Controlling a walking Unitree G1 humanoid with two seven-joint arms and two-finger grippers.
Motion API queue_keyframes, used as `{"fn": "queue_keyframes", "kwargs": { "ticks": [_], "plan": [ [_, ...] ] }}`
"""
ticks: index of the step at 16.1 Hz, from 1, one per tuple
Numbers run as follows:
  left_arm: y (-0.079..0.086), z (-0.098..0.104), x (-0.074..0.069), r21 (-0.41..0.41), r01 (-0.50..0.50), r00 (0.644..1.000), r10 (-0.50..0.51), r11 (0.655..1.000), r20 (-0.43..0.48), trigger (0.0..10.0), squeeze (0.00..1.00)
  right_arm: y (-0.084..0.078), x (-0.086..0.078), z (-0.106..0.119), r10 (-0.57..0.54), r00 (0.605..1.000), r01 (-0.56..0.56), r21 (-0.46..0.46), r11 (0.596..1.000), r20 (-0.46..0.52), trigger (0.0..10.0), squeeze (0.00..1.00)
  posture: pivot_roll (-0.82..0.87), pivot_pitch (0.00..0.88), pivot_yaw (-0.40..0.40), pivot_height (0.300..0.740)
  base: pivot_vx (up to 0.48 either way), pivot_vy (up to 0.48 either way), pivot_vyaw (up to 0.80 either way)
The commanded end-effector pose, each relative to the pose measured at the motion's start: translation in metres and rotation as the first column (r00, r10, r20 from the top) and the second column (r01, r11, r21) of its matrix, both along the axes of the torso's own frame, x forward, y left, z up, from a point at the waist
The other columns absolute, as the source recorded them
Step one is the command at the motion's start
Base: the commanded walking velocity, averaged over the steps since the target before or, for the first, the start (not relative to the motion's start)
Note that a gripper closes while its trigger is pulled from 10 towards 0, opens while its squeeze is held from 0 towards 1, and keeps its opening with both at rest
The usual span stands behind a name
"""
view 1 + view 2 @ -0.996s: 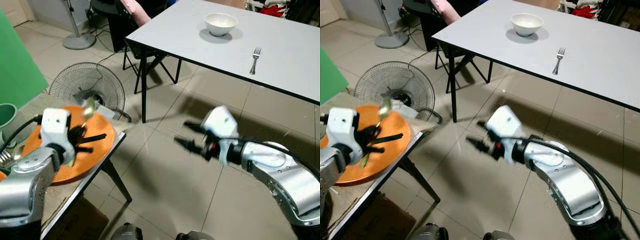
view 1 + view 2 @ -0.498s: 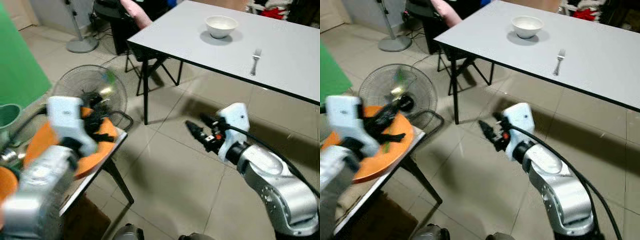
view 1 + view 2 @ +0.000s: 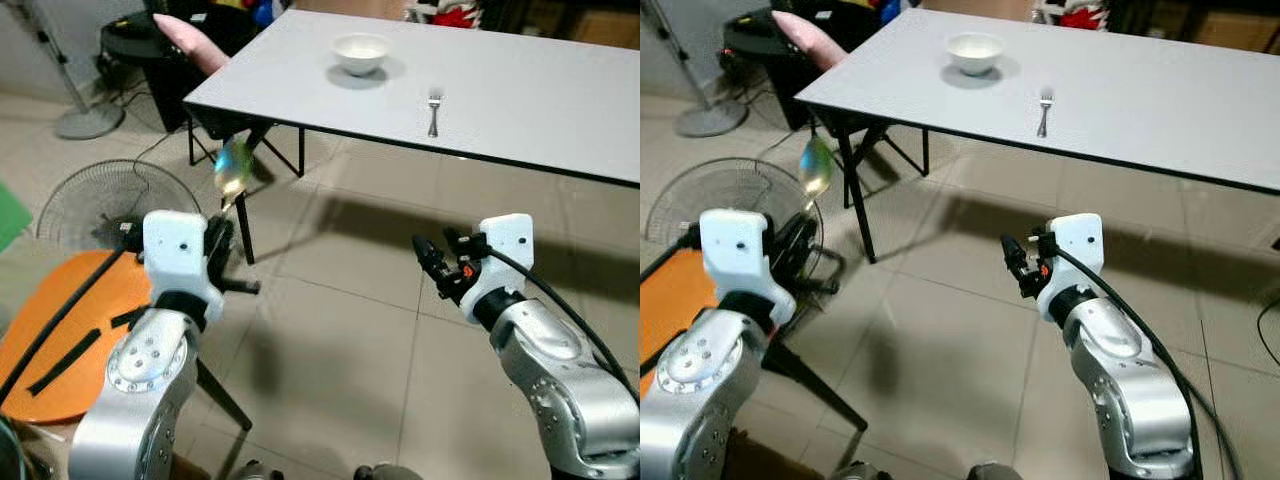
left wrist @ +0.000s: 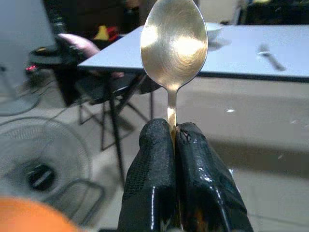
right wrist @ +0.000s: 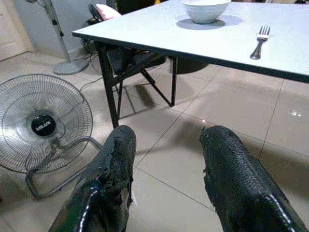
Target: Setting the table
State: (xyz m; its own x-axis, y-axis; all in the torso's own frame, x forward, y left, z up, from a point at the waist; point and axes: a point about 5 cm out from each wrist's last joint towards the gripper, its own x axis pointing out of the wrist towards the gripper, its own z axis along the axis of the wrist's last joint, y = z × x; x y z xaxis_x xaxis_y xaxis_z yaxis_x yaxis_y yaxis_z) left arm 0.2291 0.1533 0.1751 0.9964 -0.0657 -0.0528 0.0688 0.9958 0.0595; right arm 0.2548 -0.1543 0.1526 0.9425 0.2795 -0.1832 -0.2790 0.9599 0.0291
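- The left end effector [image 4: 175, 140] is clamped tight on the handle of a spoon [image 4: 174, 43], whose bowl stands up past the fingertips (gold-toned, blurred in the head views)
- The right end effector [image 5: 166, 140] hangs over the tiled floor [image 3: 330, 330] with its fingers spread apart, holding nothing
- The white counter [image 3: 520, 90] lies well ahead of both, carrying a white bowl [image 3: 361, 52] and, apart from it, a fork [image 3: 433, 110]
- Between the spoon and the counter are a dark folding chair [image 3: 235, 140] tucked under the counter's near corner and a floor fan [image 3: 105, 200]
- An orange round tray [image 3: 60, 330] sits beside the left arm on a low stand
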Motion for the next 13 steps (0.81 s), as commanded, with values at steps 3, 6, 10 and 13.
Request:
{"fn": "queue_keyframes", "kwargs": {
  "ticks": [3, 6, 10, 13],
  "plan": [
    [0.008, 0.001, -0.002, 0.028, -0.05, 0.998, 0.05, 0.998, 0.029, 10.0, 0.0, 0.005, 0.006, 0.0, -0.005, 1.0, 0.005, -0.004, 1.0, 0.018, 10.0, 0.0, -0.08, 0.018, 0.047, 0.74, 0.364, 0.0, 0.0],
    [0.003, -0.001, -0.003, 0.027, -0.028, 0.999, 0.027, 0.999, 0.034, 10.0, 0.0, 0.005, 0.004, 0.0, -0.006, 1.0, 0.006, 0.003, 1.0, 0.011, 10.0, 0.0, -0.09, 0.018, 0.042, 0.74, 0.421, 0.0, -0.27],
    [-0.003, -0.005, -0.004, 0.031, 0.004, 1.0, -0.005, 1.0, 0.031, 10.0, 0.0, 0.0, 0.004, 0.001, -0.027, 0.999, 0.027, 0.01, 1.0, 0.026, 10.0, 0.0, -0.09, 0.019, 0.048, 0.74, 0.431, 0.0, -0.8],
    [-0.004, -0.005, -0.001, 0.036, 0.005, 0.999, -0.007, 0.999, 0.036, 10.0, 0.0, -0.001, 0.006, 0.004, -0.033, 0.999, 0.032, 0.012, 0.999, 0.037, 10.0, 0.0, -0.1, 0.013, 0.053, 0.74, 0.428, 0.0, -0.8]
  ]
}}
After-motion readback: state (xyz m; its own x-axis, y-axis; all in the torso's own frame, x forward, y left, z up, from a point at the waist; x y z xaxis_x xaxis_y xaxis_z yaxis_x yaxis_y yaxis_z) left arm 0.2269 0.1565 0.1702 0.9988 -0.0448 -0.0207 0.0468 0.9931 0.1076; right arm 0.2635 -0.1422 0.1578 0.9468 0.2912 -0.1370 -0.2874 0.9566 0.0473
